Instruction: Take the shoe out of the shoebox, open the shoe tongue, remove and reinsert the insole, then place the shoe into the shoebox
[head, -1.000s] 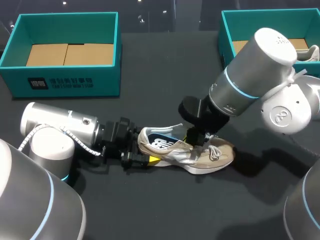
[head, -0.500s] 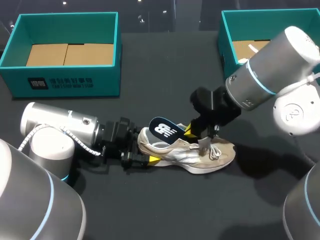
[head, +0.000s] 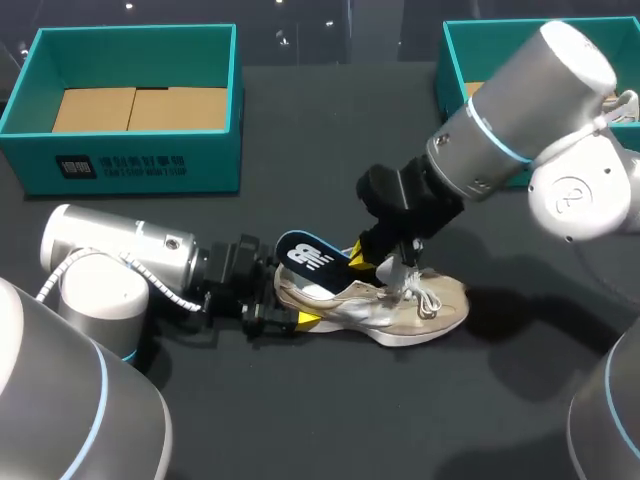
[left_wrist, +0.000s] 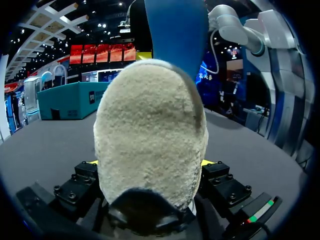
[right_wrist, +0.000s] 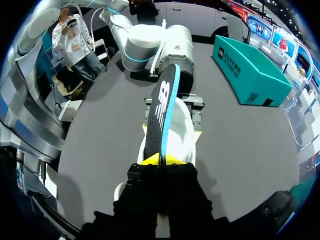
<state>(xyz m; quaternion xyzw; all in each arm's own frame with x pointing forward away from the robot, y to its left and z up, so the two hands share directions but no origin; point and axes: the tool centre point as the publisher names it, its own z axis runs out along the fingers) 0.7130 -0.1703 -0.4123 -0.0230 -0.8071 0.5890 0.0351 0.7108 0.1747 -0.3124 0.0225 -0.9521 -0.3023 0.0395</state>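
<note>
A beige and silver shoe lies on its sole on the black table. My left gripper is shut on its heel: in the left wrist view the fuzzy heel fills the gap between the fingers, a yellow tip at each side. My right gripper is shut on the side edge of a dark blue insole with a white logo. The insole slants up out of the shoe, over its heel. In the right wrist view the insole stands edge-on, pinched between the yellow tips of the right gripper, above the shoe.
A teal shoebox with a cardboard floor stands at the back left. A second teal box at the back right holds another shoe. My left arm lies low along the table behind the heel.
The right gripper has drawn the insole up out of the shoe, first to the right, then back left. The left gripper and the shoe have stayed put.
</note>
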